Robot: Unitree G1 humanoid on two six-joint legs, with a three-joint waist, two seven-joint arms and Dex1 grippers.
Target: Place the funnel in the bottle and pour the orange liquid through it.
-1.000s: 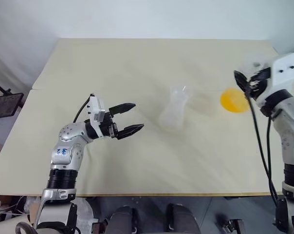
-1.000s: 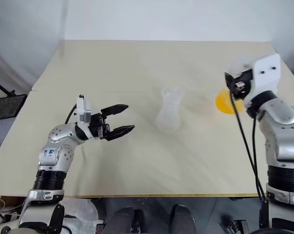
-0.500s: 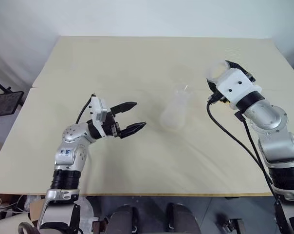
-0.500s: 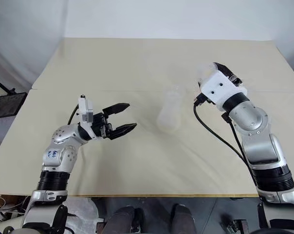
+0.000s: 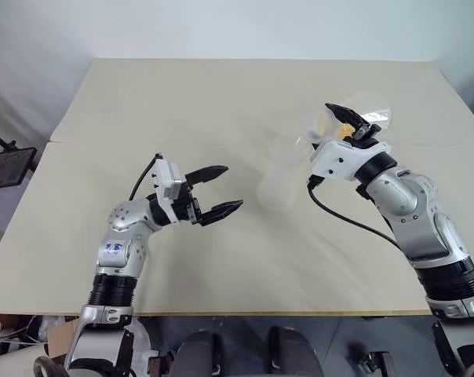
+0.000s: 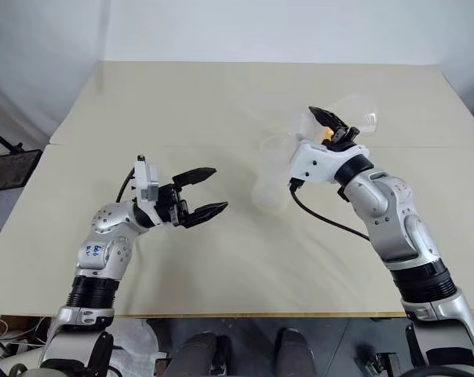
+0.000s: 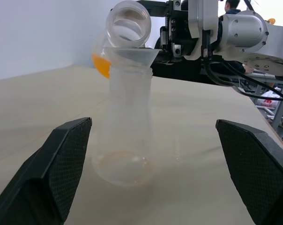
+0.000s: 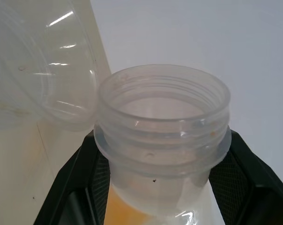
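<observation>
While your right gripper (image 6: pixel 331 126) pinches the tilted jar (image 7: pixel 128 23) of orange liquid (image 7: pixel 100 65) over the funnel (image 7: pixel 132 52), overshoot could spill; left gripper (image 5: pixel 221 190) spread, bottle (image 7: pixel 126 126) between its fingers, unsteadied.

Head eyes look down over the table (image 5: pixel 221 102); wrist cameras sit close, sharing the bottle (image 7: pixel 127 126).

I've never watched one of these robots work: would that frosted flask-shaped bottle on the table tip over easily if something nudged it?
Probably not easily: the bottle has a wide base. Still, it looks thin, light and nearly empty, so it may slide, and the funnel sits loose on top.
</observation>
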